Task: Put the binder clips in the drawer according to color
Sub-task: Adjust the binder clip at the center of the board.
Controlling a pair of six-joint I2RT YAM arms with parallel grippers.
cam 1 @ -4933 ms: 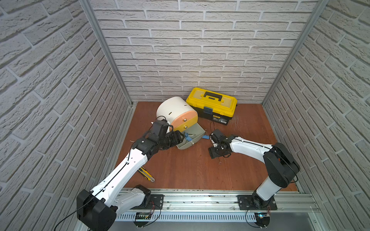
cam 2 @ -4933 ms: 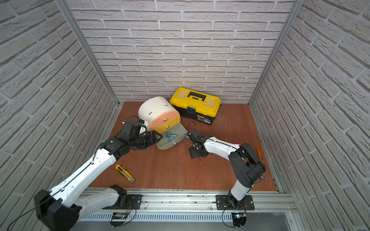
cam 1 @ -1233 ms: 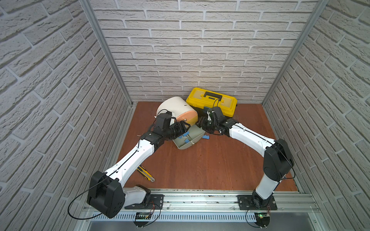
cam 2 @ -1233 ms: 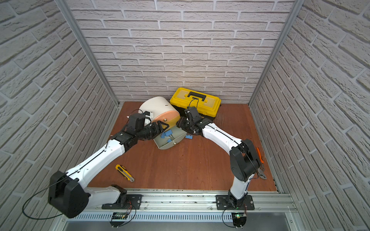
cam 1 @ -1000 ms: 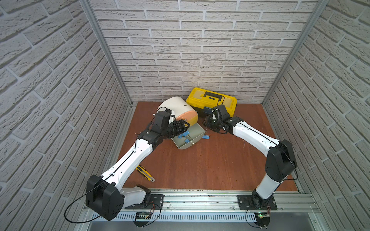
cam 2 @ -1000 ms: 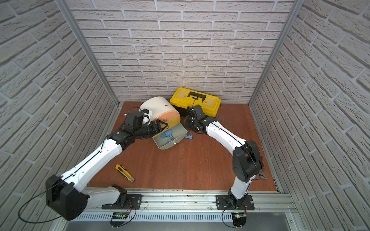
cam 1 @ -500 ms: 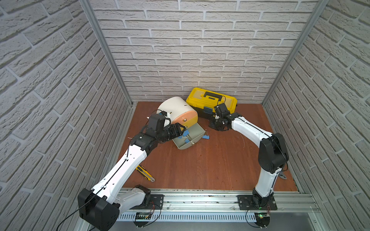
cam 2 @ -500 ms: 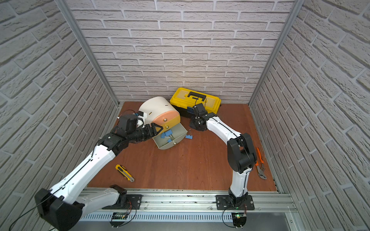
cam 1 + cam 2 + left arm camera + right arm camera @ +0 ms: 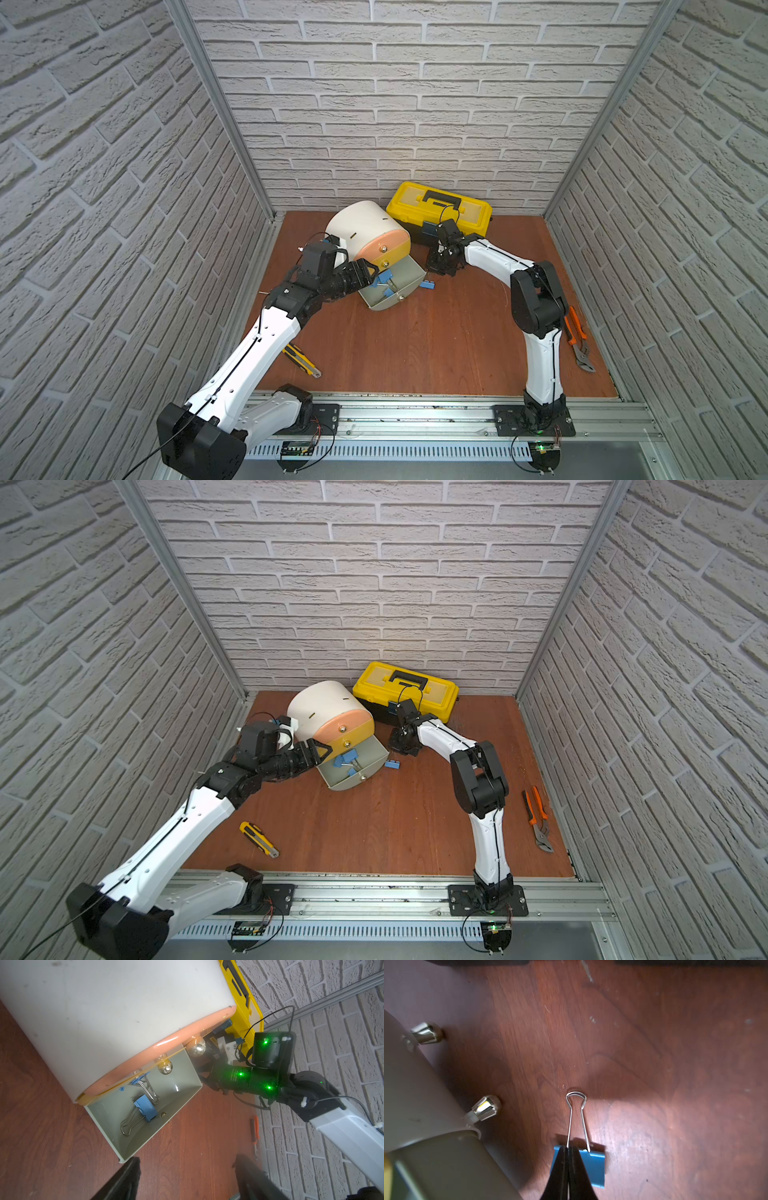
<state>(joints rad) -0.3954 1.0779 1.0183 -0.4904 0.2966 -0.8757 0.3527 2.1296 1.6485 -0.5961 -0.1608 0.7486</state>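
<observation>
Where tapered black fingers (image 9: 559, 1172) meet | blue folded-metal clip (image 9: 596, 1165) | woodgrain floor (image 9: 654, 1064)

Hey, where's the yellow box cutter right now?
In both top views, the box cutter lies on the wooden floor on the robot's left, beside the left arm.

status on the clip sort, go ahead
Left gripper open, empty, at the open grey drawer. Right gripper shut, tips at a blue clip on the floor, grip unconfirmed. Yellow toolbox close behind it.
</observation>
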